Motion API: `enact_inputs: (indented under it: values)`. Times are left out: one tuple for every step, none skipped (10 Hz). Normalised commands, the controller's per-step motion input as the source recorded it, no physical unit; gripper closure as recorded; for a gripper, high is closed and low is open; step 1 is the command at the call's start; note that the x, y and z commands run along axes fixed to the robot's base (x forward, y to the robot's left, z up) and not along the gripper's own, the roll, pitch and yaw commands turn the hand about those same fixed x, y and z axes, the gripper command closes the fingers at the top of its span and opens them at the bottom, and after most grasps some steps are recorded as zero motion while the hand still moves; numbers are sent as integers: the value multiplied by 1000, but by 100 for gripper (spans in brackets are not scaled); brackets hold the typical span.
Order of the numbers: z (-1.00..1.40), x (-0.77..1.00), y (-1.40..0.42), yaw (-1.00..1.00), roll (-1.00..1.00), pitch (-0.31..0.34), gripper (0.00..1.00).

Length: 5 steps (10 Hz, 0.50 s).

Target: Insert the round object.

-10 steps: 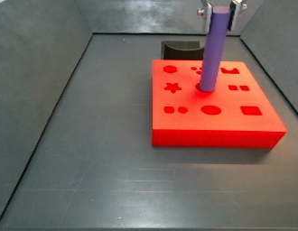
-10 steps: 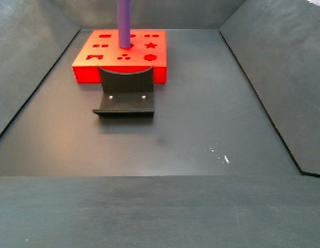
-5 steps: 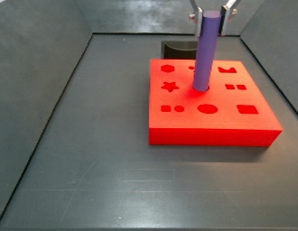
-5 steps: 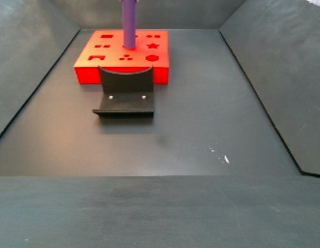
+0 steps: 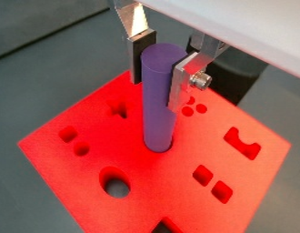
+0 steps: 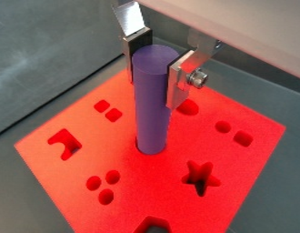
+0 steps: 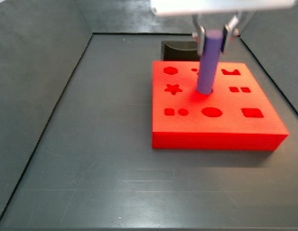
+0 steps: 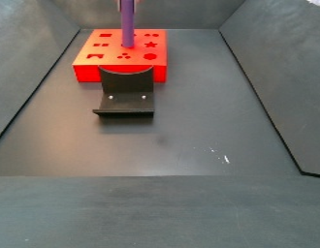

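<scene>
The gripper (image 5: 163, 62) is hanging above the red block (image 5: 85, 173), its fingers (image 5: 185, 78) clamping the upper end of the purple peg (image 5: 157, 102). The peg is standing upright below the fingers, its lower end sitting in a hole of the block (image 6: 138, 144). The fixture (image 8: 125, 94) is resting on the desk (image 8: 189, 136), beside the block.

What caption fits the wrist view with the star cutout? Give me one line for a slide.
Gripper shut on the upright purple peg, its lower end in a hole of the red block near the star cutout.
</scene>
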Motion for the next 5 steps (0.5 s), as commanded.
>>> enact_inputs:
  values:
    - [-534, -9, 0, 0, 136, -99, 100]
    - [-577, -100, 0, 0, 139, -106, 100]
    - [-551, -151, 0, -20, 143, -104, 100]
    - [-317, -189, 0, -23, 144, -30, 100]
    - [-34, 0, 0, 0, 79, 0, 100]
